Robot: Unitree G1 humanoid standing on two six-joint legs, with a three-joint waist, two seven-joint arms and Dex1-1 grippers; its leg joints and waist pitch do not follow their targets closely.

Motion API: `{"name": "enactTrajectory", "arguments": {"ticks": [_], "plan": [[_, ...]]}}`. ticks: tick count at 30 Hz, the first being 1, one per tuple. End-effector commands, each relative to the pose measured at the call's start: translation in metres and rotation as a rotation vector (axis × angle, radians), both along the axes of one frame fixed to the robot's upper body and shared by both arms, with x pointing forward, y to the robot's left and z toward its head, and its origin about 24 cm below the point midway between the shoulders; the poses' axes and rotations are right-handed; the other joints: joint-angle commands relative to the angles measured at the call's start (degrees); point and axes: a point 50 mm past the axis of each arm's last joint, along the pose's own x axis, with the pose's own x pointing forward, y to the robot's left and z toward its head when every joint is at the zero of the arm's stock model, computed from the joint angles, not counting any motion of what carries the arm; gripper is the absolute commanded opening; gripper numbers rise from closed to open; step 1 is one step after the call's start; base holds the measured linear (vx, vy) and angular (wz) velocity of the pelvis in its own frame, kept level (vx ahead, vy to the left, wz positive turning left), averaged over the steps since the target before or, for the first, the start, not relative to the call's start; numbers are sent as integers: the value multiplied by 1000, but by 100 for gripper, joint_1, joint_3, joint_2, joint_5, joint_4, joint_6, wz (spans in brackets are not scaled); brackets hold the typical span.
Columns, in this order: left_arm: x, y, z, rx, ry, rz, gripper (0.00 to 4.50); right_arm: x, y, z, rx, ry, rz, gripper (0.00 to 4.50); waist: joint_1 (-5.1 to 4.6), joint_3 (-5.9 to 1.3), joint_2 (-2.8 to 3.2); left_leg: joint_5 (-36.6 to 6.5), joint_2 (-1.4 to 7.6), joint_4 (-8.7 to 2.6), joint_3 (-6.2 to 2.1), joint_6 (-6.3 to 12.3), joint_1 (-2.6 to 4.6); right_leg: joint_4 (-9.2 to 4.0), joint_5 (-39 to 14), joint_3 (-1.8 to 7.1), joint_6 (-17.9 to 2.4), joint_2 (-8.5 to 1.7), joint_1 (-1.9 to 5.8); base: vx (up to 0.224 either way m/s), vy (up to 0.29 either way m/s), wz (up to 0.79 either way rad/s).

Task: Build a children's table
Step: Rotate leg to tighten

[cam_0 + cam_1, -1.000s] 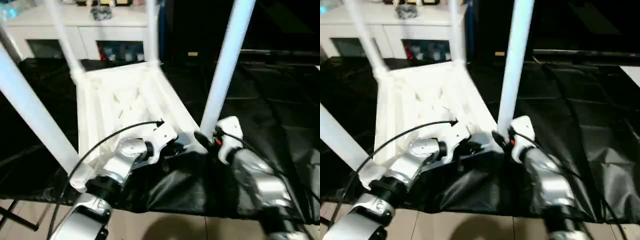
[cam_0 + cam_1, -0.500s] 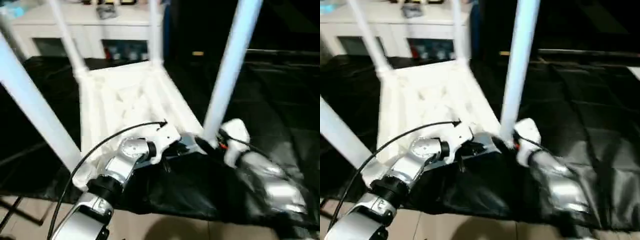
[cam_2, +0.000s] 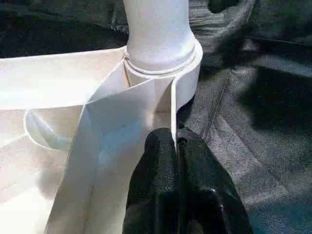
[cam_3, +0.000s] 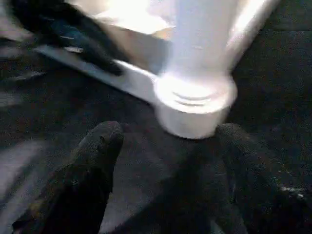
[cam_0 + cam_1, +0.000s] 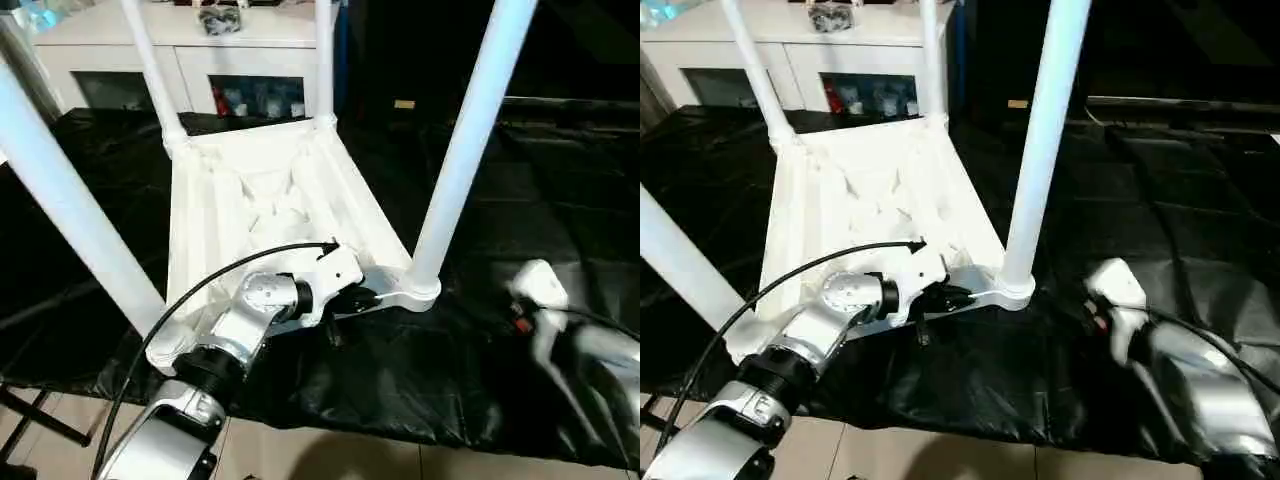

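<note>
The small white plastic children's table (image 5: 265, 200) lies upturned on the black-draped surface (image 5: 540, 200), four legs seated. Left claw (image 3: 176, 146) pinches its rim beside the near-right socket; right claw (image 4: 163, 146), fingers apart, hangs just off that socket. Judged next: flip it upright.

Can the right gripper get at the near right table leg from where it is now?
Probably yes. The right gripper is open, and only black cloth lies between it and the leg's base.

Silver forearms (image 5: 245, 335), white wrist housings, looping black cable (image 5: 200, 290), black-fingered left hand (image 3: 176, 146).
</note>
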Motion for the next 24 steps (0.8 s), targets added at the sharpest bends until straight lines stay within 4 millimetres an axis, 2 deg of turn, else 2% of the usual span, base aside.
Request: {"name": "enactTrajectory", "arguments": {"ticks": [1, 2, 3, 5, 8, 9, 11, 12, 13, 15, 16, 17, 18, 20, 21, 23, 24], "plan": [[1, -5, 18, -117, -24, -12, 27, -3, 14, 6, 49, 14, 84, 346, 38, -353, -176, -1388, 111, -337, 1, 599, -2, -450, -1956, 155, -1034, -253, 308, 0, 0, 0], [1, -5, 21, -141, -17, 1, 27, -3, 19, 7, 64, 19, 110, 346, 48, -351, -165, -1384, 127, -341, -7, 597, -1, -434, -1930, 160, -1072, -261, 306, 0, 0, 0], [2, -5, 24, -166, -6, 15, 47, -3, 24, 8, 78, 23, 129, 350, 55, -353, -158, -1361, 124, -336, -7, 593, -5, -433, -1921, 159, -1084, -266, 303, 0, 0, 0], [1, -5, 30, -219, 20, 29, 62, 0, 33, 9, 94, 19, 153, 350, 64, -358, -161, -1381, 152, -341, 0, 544, 13, -418, -1798, 164, -1236, -269, 284, 0, 0, 0], [-6, -2, 39, -303, 74, -1, 78, 6, 42, 8, 89, 9, 172, 350, 60, -356, -163, -1432, 151, -349, -7, 493, 18, -392, -1795, 165, -1254, -277, 283, 0, 0, 0], [-6, -2, 39, -303, 74, -1, 104, 6, 42, 8, 89, 9, 172, 350, 51, -335, -171, -1429, 140, -356, 1, 491, -2, -406, -1869, 167, -1229, -270, 283, 0, 0, 0], [-16, 7, 44, -332, 124, -42, 111, 17, 46, 7, 76, -14, 160, 350, 54, -342, -168, -1455, 142, -351, 3, 459, 18, -407, -1940, 174, -1192, -275, 275, 0, 0, 0], [-23, 12, 45, -328, 149, -68, 117, 23, 46, 7, 69, -25, 148, 350, 16, -327, -187, -1439, 128, -373, -2, 417, -26, -404, -2085, 155, -1140, -266, 284, 0, 0, 0], [-31, 18, 45, -322, 176, -90, 117, 27, 47, 7, 66, -31, 139, 350, 7, -329, -183, -1467, 144, -369, 6, 373, 18, -414, -2139, 178, -1136, -287, 261, 0, 0, 0], [-36, 22, 44, -314, 195, -103, 145, 30, 48, 7, 66, -33, 135, 350, -7, -327, -164, -1469, 149, -381, -8, 342, 6, -380, -2096, 177, -1153, -271, 263, 0, 0, 0], [-50, 32, 41, -294, 240, -123, 154, 38, 49, 6, 59, -46, 120, 350, 13, -338, -167, -1514, 148, -355, 13, 317, 61, -374, -2008, 187, -1165, -254, 232, 0, 0, 0], [-54, 35, 40, -291, 253, -126, 155, 40, 49, 6, 59, -48, 116, 350, 13, -338, -142, -1501, 163, -380, 1, 300, 51, -359, -1969, 183, -1204, -261, 243, 0, 0, 0], [-63, 40, 38, -285, 283, -128, 156, 48, 50, 5, 44, -70, 76, 350, 0, -318, -172, -1520, 151, -384, 13, 281, 35, -365, -1982, 179, -1182, -238, 239, 0, 0, 0], [-67, 43, 36, -283, 297, -127, 188, 52, 50, 5, 34, -84, 51, 350, -21, -304, -140, -1610, 146, -392, 20, 207, 54, -369, -2037, 183, -1190, -219, 213, 0, 0, 0], [-72, 47, 34, -274, 311, -119, 197, 59, 49, 4, 29, -95, -1, 350, -8, -305, -155, -1710, 145, -388, 27, 158, 85, -382, -2110, 191, -1155, -219, 204, 0, 0, 0], [-77, 53, 29, -237, 327, -93, 204, 73, 48, 4, 24, -117, -101, 350, -32, -291, -149, -1793, 131, -410, 8, 122, 58, -384, -2244, 185, -1116, -234, 222, 0, 0, 0], [-78, 55, 27, -225, 333, -83, 218, 77, 48, 4, 26, -123, -133, 350, -41, -286, -150, -1836, 119, -409, 17, 82, 71, -401, -2321, 185, -1058, -214, 206, 0, 0, 0]]}}
